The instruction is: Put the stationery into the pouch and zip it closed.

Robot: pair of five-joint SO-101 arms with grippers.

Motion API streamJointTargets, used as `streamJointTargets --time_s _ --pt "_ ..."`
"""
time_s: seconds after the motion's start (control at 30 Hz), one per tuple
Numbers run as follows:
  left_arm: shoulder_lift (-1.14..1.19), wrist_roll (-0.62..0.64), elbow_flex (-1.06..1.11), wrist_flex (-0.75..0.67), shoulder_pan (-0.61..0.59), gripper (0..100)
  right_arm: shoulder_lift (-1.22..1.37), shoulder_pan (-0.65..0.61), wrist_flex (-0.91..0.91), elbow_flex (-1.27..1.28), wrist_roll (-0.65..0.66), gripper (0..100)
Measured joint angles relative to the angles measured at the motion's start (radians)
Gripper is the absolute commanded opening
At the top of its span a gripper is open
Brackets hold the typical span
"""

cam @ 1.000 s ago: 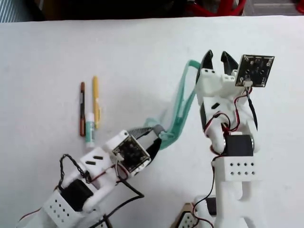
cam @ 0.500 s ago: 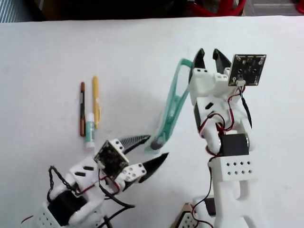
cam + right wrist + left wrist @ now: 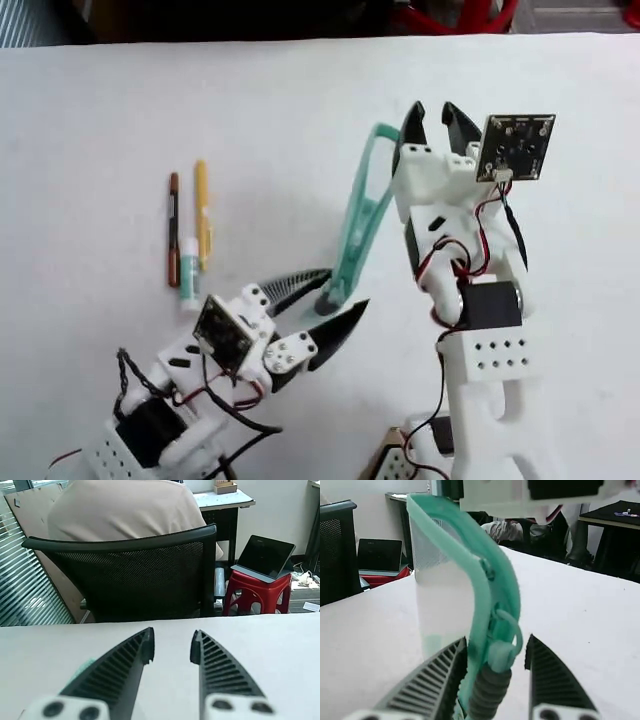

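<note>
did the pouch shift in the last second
Yes. The pouch has slid left at its far end, closer to the pens, and now lies straighter.

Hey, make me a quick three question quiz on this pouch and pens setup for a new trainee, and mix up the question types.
1. What sits between the fingers of the left claw?
A. a pen
B. the near end of the pouch, by its zipper pull
C. nothing
2. Look at the right claw. True or false: it is shut on a pen.
3. How many items lie on the table outside the pouch?

Key
1. B
2. False: it is open.
3. Three: the brown pen, the yellow pen and the white-and-teal stick.
</note>
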Motion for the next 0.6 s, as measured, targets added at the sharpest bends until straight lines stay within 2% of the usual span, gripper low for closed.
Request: streamJointTargets --time_s 0.2,0.5,0.6 --pt "0.112 -0.011 0.060 -0.180 -0.006 16 0.000 0.000 0.000 0.000 0.000 12.3" --pt "0.578 -0.012 -0.087 -0.325 -0.055 13 0.002 0.002 0.009 0.000 0.000 12.3" --pt "0.664 -0.020 -0.095 -0.382 -0.083 11 0.002 0.002 0.009 0.000 0.000 12.3"
